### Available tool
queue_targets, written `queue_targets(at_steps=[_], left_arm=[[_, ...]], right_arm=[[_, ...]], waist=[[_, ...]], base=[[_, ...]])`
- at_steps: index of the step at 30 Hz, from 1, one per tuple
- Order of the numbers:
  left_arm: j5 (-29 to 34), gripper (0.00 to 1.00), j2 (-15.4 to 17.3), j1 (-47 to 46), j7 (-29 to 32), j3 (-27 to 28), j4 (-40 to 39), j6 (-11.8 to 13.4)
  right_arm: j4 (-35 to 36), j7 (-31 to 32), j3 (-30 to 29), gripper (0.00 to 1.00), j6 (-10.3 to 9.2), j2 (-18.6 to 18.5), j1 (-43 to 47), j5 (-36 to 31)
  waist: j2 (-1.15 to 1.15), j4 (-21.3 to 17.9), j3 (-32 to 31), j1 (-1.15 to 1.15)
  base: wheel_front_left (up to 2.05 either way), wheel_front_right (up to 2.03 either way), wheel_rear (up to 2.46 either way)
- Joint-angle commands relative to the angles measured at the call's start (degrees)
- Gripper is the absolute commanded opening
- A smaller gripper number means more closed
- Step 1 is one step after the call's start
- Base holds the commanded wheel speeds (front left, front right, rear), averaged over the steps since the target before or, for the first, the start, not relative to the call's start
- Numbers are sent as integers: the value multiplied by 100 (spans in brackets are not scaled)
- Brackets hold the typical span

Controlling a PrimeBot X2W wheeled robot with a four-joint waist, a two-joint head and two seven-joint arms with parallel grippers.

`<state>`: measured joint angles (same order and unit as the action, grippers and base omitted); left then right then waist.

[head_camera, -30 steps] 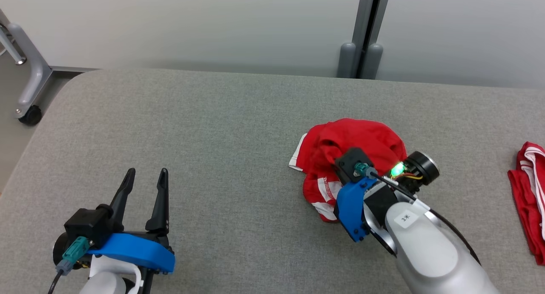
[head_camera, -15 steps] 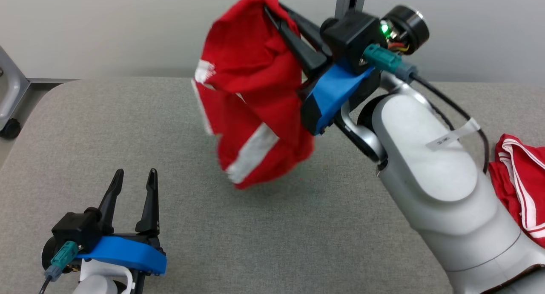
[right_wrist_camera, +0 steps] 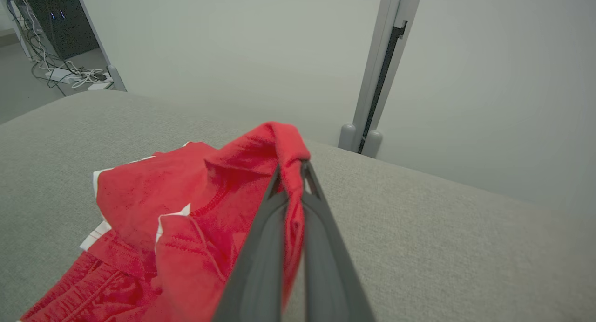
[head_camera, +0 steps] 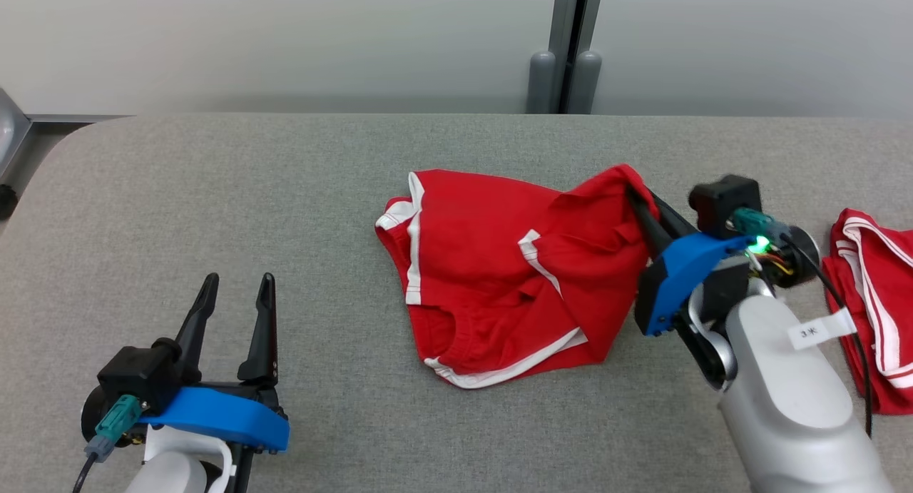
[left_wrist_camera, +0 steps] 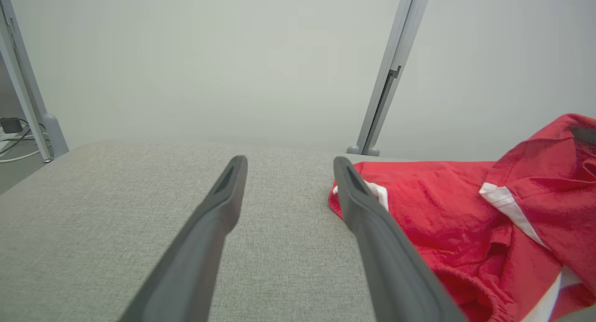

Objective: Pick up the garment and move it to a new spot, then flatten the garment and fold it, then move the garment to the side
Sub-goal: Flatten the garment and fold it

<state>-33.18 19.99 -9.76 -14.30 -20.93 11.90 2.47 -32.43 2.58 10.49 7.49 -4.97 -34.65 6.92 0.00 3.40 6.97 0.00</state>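
One red garment point(head_camera: 492, 279) lies spread out mid-bench point(head_camera: 214, 193). Its right edge is lifted and pinched in the right gripper point(head_camera: 635, 197), whose jaws are closed on the cloth. A second red garment point(head_camera: 874, 300) lies at the bench's right edge, apart from the first. The left gripper point(head_camera: 239, 287) sits front left, jaws open and holding nothing.
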Motion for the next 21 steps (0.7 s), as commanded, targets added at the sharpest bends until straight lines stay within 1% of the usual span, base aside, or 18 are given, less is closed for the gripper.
queue_targets(at_steps=[1,3,4,5,9,12,14,17,21], left_arm=[[31,100,9,-87,-36,0,17,-29],[34,100,7,-133,-40,-11,37,-36],[33,100,8,-141,-42,-12,47,-41],[31,100,10,-135,-45,-15,61,-40],[27,100,20,-113,-42,-14,98,-40],[20,100,27,-82,-48,-12,112,-34],[17,100,24,-55,-50,-19,119,-36],[7,100,24,-21,-55,-19,122,-40],[-6,100,34,-7,-53,-9,93,-27]], right_arm=[[-122,-89,-186,0,1,-51,115,-58],[-344,-227,-501,0,1,-81,229,-169],[-435,-275,-633,23,1,-86,277,-243],[-514,-298,-766,100,1,-91,320,-313],[-542,-306,-1207,100,1,-188,429,-746],[-352,-189,-1456,100,1,-202,515,-1041],[-99,-87,-1487,100,1,-123,578,-1063],[333,248,-1164,100,2,-22,782,-952],[827,869,-504,100,1,29,920,-674]], waist=[[0,-1,17,0],[0,-7,45,0],[0,-12,49,0],[0,-19,49,0],[0,-51,35,0],[0,-69,10,0],[0,-73,-17,0],[0,-90,-57,0],[0,-115,-51,0]], base=[[0,0,0],[0,0,0],[0,0,0],[0,0,0],[0,0,0],[0,0,0],[0,0,0],[0,0,0],[0,0,0]])
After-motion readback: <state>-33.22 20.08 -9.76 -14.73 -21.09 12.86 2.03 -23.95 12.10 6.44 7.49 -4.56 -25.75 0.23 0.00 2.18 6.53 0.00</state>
